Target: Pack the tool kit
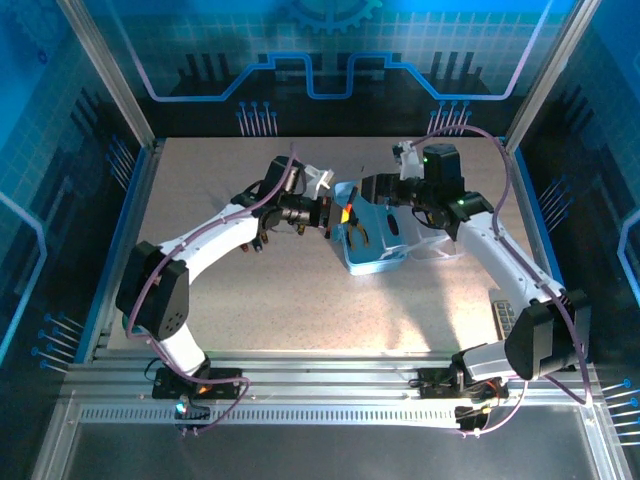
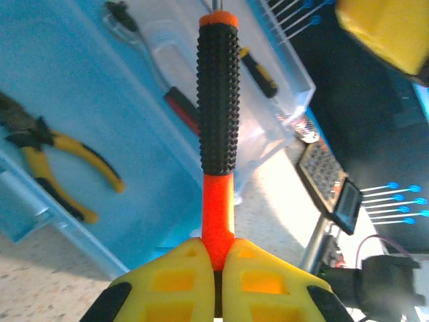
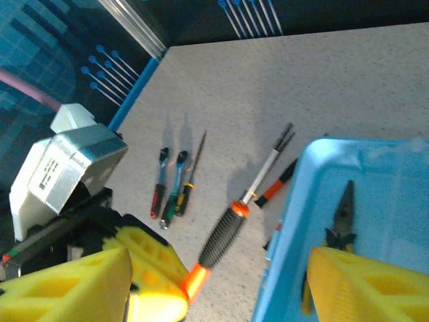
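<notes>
Speckled tabletop [image 3: 301,80]; left fingers [image 2: 174,282] clench knurled orange-black screwdriver [image 2: 218,100]; right fingers [image 3: 355,288] spread.

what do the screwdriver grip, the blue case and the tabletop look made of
The screwdriver has a black studded grip that looks like matte rubber, with smooth orange ends, likely plastic. The case looks like smooth translucent light-blue plastic; its wall lets light through. The tabletop is matte, beige and speckled, perhaps laminate; hard to say.
</notes>
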### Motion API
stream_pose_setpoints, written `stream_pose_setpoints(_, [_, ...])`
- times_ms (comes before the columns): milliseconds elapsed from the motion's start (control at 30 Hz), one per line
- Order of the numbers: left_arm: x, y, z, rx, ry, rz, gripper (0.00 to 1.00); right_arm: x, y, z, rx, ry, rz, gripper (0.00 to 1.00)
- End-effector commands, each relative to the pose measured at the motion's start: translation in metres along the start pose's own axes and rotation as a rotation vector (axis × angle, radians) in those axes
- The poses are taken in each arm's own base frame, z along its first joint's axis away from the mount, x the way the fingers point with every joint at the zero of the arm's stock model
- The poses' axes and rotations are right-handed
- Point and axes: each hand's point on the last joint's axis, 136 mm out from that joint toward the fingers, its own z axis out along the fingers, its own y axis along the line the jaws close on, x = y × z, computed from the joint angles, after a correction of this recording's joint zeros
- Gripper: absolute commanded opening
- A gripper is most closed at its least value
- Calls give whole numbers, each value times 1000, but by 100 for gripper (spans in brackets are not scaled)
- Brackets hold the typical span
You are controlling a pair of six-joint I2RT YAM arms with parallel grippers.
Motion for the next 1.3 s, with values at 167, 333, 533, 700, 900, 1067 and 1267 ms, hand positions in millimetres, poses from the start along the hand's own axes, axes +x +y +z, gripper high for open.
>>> stream_pose_setpoints(167, [-13,-54,-17,193,-76,65,0,-3,18,30,-35,-12,17,59])
stream_pose_setpoints(333, [-13,-57,-20,202,-82,75,0,-3,18,36,-21,-12,16,49])
stream_pose_setpoints(533, [-11,-52,-17,181,-75,68,0,-7,22,33,-28,-22,4,17])
stream_pose_setpoints(700, [-6,-32,-10,91,-49,47,57,-9,18,22,10,-2,-45,0])
stream_pose_setpoints(900, [-11,11,-32,-169,-65,62,99,-18,-45,-22,300,91,-123,0])
stream_pose_setpoints(1067, [-6,82,-66,-459,-55,-44,99,-11,-115,-66,664,229,-188,0])
stream_pose_setpoints(1267, [16,132,-85,-642,1,-116,99,3,-160,-81,857,332,-197,0])
